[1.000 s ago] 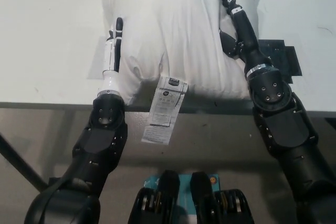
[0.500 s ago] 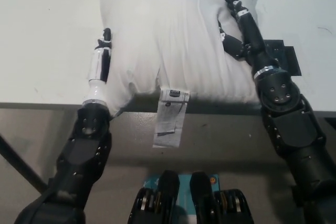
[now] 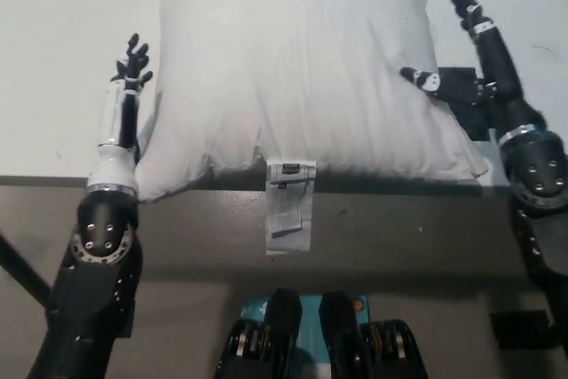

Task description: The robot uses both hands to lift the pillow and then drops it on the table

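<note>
- The white table [image 3: 53, 24] runs off the frame on three sides; only its near edge shows.
- The white pillow [image 3: 302, 68] lies flat on the table at its near edge, top cut off by the frame.
- The right hand [image 3: 466, 55], black, is just beside the pillow's right side, fingers spread, holding nothing.
- The left hand [image 3: 124, 99] is beside the pillow's left corner, fingers apart, empty.
- A label [image 3: 288, 206] hangs from the pillow over the table edge; its print is unreadable.
- A black patch [image 3: 466, 99] is mostly hidden behind the right hand.

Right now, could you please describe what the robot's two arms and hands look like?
The left hand has black fingers above a white and silver cylindrical forearm, joined to a bulky black arm by a round bolted joint. The right hand and its arm are glossy black, with thin silver bands at finger and wrist and a similar round bolted joint.
</note>
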Motion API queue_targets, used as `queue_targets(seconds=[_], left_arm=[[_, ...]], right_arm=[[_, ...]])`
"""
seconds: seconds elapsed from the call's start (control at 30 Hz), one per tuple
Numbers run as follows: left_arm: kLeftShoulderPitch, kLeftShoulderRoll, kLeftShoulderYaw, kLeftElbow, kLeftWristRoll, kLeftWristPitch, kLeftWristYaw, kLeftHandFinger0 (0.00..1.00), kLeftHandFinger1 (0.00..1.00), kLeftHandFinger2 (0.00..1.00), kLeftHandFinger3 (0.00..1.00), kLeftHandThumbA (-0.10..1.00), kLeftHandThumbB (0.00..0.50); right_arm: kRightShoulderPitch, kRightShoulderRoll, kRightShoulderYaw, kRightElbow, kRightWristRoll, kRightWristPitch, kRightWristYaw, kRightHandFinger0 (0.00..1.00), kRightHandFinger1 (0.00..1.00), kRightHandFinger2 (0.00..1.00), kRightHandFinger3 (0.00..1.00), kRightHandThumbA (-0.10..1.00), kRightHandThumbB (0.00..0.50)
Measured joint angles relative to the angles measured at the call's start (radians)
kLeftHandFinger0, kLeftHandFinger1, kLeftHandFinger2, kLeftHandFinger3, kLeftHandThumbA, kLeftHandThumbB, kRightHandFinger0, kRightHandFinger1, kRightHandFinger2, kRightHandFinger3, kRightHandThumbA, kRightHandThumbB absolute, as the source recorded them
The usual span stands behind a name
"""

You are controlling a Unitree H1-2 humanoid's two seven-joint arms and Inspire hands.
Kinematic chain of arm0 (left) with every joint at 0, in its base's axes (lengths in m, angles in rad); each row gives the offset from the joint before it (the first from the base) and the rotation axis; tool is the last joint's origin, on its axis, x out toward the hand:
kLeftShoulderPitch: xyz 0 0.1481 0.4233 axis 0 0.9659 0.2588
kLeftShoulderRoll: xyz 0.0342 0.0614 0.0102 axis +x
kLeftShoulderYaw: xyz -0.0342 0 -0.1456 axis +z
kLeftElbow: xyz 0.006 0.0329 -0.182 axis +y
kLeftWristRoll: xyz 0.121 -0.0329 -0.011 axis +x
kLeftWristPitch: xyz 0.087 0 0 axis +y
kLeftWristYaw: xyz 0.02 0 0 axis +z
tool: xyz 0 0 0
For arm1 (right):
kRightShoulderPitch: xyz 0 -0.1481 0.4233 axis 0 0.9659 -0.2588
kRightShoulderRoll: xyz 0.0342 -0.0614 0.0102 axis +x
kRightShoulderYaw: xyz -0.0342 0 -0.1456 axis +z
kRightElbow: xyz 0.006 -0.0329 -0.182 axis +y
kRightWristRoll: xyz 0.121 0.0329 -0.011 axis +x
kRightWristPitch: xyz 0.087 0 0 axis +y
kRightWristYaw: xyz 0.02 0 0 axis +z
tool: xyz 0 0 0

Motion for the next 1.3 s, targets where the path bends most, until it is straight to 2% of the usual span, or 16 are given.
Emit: queue_targets(seconds=[0.03,0.1,0.23,0.27,0.33,0.37,0.6,0.67,0.73,0.77,0.83,1.03,1.17,1.2,1.23,1.3], left_arm=[[0.021,0.003,0.005,-0.037,0.001,0.0,-0.002,1.0,1.0,1.0,1.0,1.0,0.024],[0.048,0.012,0.013,-0.075,0.001,-0.001,-0.008,1.0,1.0,1.0,1.0,1.0,0.006],[0.12,0.024,0.029,-0.184,0.003,-0.001,-0.01,1.0,1.0,1.0,1.0,1.0,0.023],[0.144,0.025,0.033,-0.215,0.005,-0.001,-0.01,1.0,1.0,1.0,1.0,1.0,0.04],[0.181,0.022,0.037,-0.263,0.007,-0.001,-0.009,1.0,1.0,1.0,1.0,1.0,0.026],[0.201,0.015,0.039,-0.288,0.007,-0.001,-0.009,1.0,1.0,1.0,1.0,1.0,0.046],[0.336,-0.045,0.036,-0.378,0.007,-0.002,-0.01,1.0,1.0,1.0,1.0,1.0,0.047],[0.361,-0.058,0.034,-0.379,0.007,-0.001,-0.01,1.0,1.0,1.0,1.0,1.0,0.019],[0.401,-0.068,0.023,-0.395,0.007,-0.002,-0.02,1.0,1.0,1.0,1.0,1.0,0.009],[0.419,-0.073,0.018,-0.4,0.007,-0.002,-0.024,1.0,1.0,1.0,1.0,1.0,0.026],[0.472,-0.08,0.015,-0.404,0.006,-0.001,-0.035,1.0,1.0,1.0,1.0,1.0,0.016],[0.574,-0.083,0.016,-0.457,-0.013,-0.001,-0.07,1.0,1.0,1.0,1.0,1.0,0.026],[0.591,-0.087,0.017,-0.494,-0.018,-0.002,-0.088,1.0,1.0,1.0,1.0,1.0,0.037],[0.595,-0.087,0.017,-0.494,-0.013,-0.002,-0.087,1.0,1.0,1.0,1.0,1.0,0.007],[0.602,-0.086,0.017,-0.494,-0.007,-0.002,-0.087,1.0,1.0,1.0,1.0,1.0,0.0],[0.613,-0.086,0.016,-0.49,0.004,-0.002,-0.085,1.0,1.0,1.0,1.0,1.0,0.0]], right_arm=[[0.017,-0.008,0.0,-0.04,-0.005,0.002,0.0,1.0,1.0,1.0,1.0,1.0,0.149],[0.039,-0.026,0.0,-0.084,-0.013,0.005,0.001,1.0,1.0,1.0,1.0,1.0,0.113],[0.094,-0.053,0.001,-0.204,-0.04,0.018,0.003,1.0,1.0,1.0,1.0,1.0,0.117],[0.11,-0.06,0.001,-0.239,-0.045,0.023,0.004,1.0,1.0,1.0,1.0,1.0,0.088],[0.142,-0.064,0.0,-0.299,-0.052,0.031,0.005,1.0,1.0,1.0,1.0,1.0,0.094],[0.164,-0.064,0.0,-0.338,-0.054,0.035,0.005,1.0,1.0,1.0,1.0,1.0,0.061],[0.327,-0.038,0.02,-0.42,-0.084,0.037,0.005,1.0,1.0,1.0,1.0,1.0,0.082],[0.353,-0.033,0.024,-0.42,-0.088,0.037,0.005,1.0,1.0,1.0,1.0,1.0,0.039],[0.396,-0.037,0.028,-0.422,-0.096,0.026,0.005,1.0,1.0,1.0,1.0,1.0,0.037],[0.418,-0.038,0.029,-0.422,-0.1,0.023,0.005,1.0,1.0,1.0,1.0,1.0,0.029],[0.492,-0.038,0.035,-0.422,-0.106,0.011,0.006,1.0,1.0,1.0,1.0,1.0,0.061],[0.656,-0.051,0.045,-0.45,-0.128,-0.02,0.007,1.0,1.0,1.0,1.0,1.0,0.08],[0.721,-0.054,0.044,-0.513,-0.148,-0.044,0.006,1.0,1.0,1.0,1.0,1.0,0.063],[0.73,-0.053,0.044,-0.513,-0.152,-0.051,0.006,1.0,1.0,1.0,1.0,1.0,0.051],[0.741,-0.054,0.044,-0.51,-0.157,-0.055,0.005,1.0,1.0,1.0,1.0,1.0,0.054],[0.757,-0.054,0.043,-0.5,-0.166,-0.063,0.003,1.0,1.0,1.0,1.0,1.0,0.019]])
